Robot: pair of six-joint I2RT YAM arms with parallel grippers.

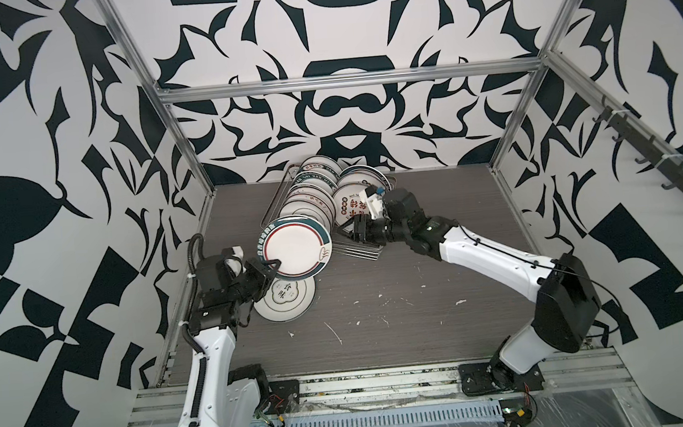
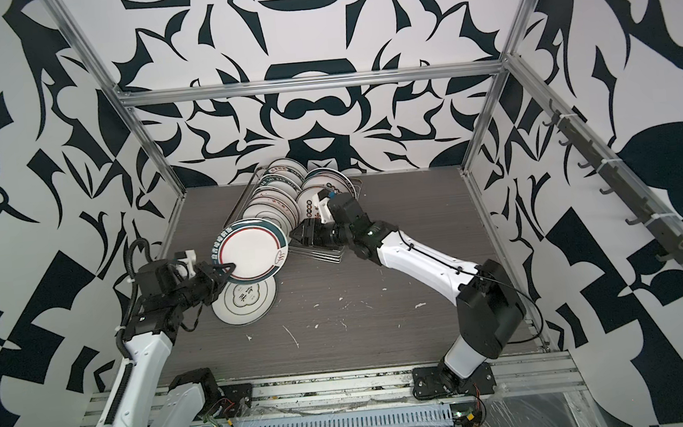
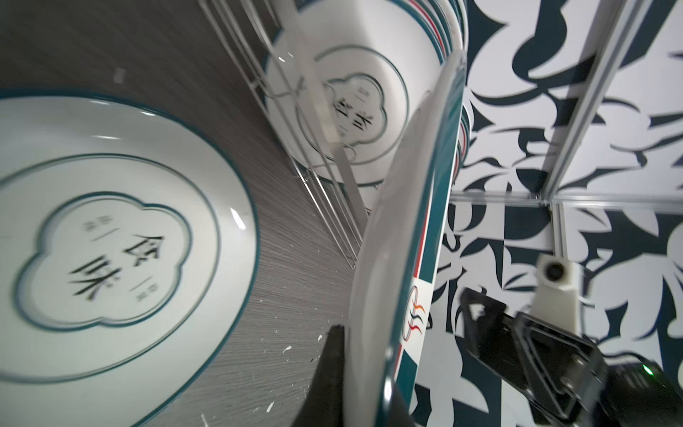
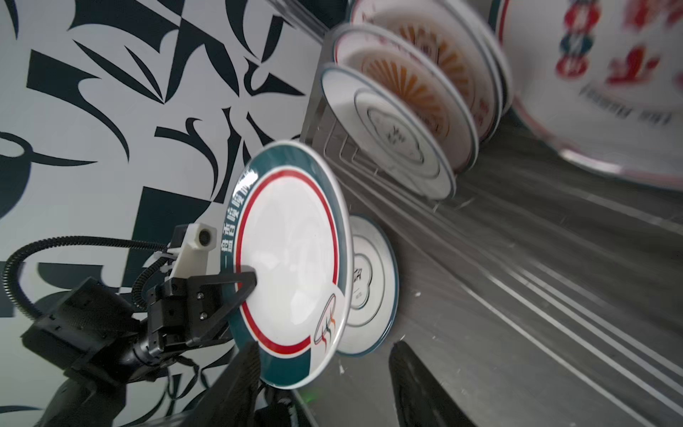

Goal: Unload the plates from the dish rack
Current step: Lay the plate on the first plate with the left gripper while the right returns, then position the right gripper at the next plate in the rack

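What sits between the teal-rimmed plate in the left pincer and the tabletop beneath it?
A cloud-motif plate lies flat on the table, partly under the teal-rimmed plate that the left pincer grips, shown in both top views.

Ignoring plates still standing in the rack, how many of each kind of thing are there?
Wire dish rack: 1
Plates outside it: 2, held teal-rimmed plate, flat cloud-print plate
Robot arms: 2, left arm, right arm
Total: 5
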